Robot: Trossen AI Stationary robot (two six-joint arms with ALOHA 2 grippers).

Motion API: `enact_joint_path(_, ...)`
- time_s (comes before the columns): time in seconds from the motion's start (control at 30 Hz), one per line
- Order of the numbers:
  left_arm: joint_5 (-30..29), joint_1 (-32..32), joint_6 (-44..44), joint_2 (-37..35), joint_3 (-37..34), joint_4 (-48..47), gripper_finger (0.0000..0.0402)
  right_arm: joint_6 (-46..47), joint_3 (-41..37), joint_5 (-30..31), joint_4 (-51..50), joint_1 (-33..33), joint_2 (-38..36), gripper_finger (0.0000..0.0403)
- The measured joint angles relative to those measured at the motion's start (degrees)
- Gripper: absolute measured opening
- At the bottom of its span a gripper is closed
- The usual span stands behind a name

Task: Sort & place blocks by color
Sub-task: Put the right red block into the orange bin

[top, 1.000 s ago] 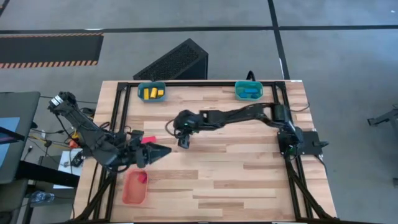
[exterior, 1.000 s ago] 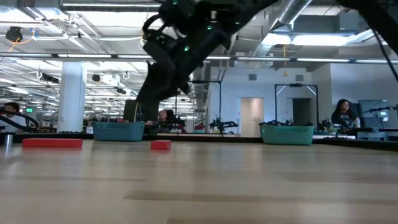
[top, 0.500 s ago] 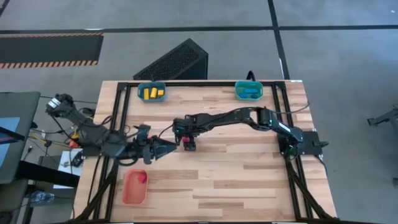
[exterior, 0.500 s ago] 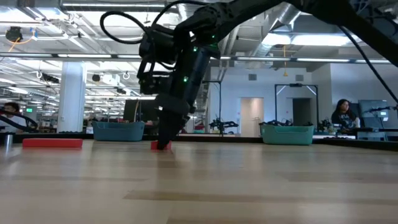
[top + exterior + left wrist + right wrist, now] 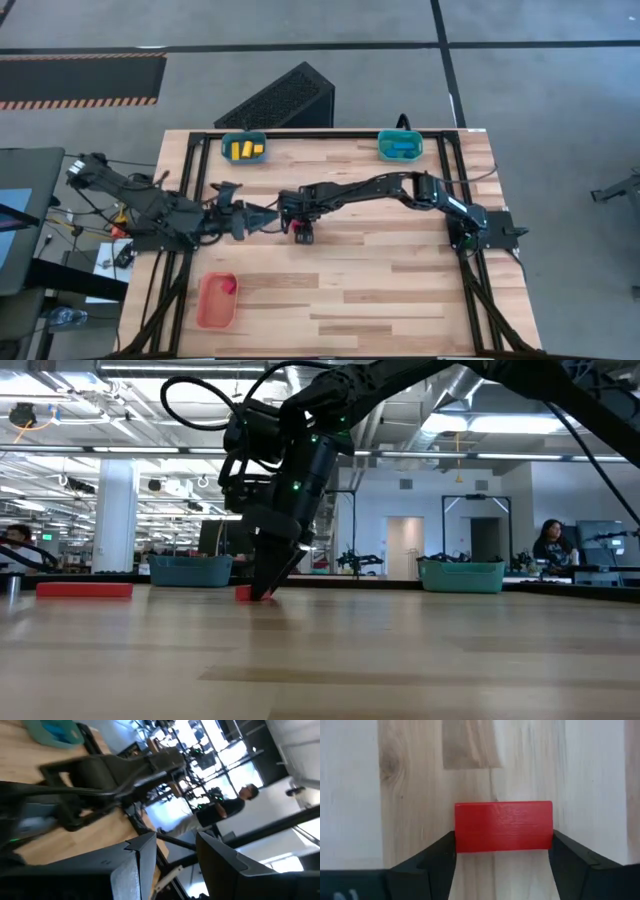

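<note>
A red bar block (image 5: 503, 826) lies flat on the wooden table near its middle (image 5: 293, 228). My right gripper (image 5: 504, 840) reaches down over it from the table's right (image 5: 299, 232), its fingers at the block's two short ends; the low view shows them at the tabletop (image 5: 262, 590). My left gripper (image 5: 268, 218) hovers open just left of the block and holds nothing (image 5: 175, 842). Yellow blocks (image 5: 244, 150) lie in the far-left teal tray. Blue blocks (image 5: 401, 148) lie in the far-right teal tray. A red block (image 5: 229, 286) lies in the orange tray. My right gripper pinches the red bar between its two fingers, one finger (image 5: 440, 855) against each short end (image 5: 461, 827), so the fingers lie along its length. It comes from above, pointing down and slightly slanted. The bar lies flat on the table.
The teal tray with yellow blocks (image 5: 226, 141) and the teal tray with blue blocks (image 5: 383, 150) stand at the far edge. The orange tray (image 5: 212, 308) sits near the near-left corner. A black frame (image 5: 190, 170) borders the table. People sit in the room beyond (image 5: 552, 540).
My right gripper has come down from above the table onto the red bar and tipped slightly. My left gripper has moved toward the table's far edge, closing in on the right gripper.
</note>
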Motion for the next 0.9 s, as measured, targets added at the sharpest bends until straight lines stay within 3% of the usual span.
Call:
enact_joint_path(0.23, -4.5, 0.1, -0.5, -5.6, 0.0, -10.4, 0.0123, 0.2, -0.1, -0.5, -1.2, -1.2, -3.9, 0.0262)
enact_joint_path(0.37, -5.8, 0.1, -6.6, -6.6, 0.0, -18.2, 0.0123, -0.3, -0.1, 0.5, -1.5, -1.1, -7.9, 0.0262)
enact_joint_path(0.63, -14.0, 0.4, -9.3, -6.0, 0.0, -23.5, 0.0132, -6.0, 0.0, 11.9, -3.1, 0.9, -16.2, 0.0262)
enact_joint_path(0.73, -17.2, 1.5, -9.3, -5.7, 0.0, -24.2, 0.0151, -9.8, 0.0, 13.2, -2.8, 1.5, -18.5, 0.0262)
enact_joint_path(0.9, -12.9, 6.1, -9.2, -5.4, 0.0, -26.6, 0.0195, -17.8, 0.1, 13.0, -0.4, 2.2, -21.5, 0.0262)
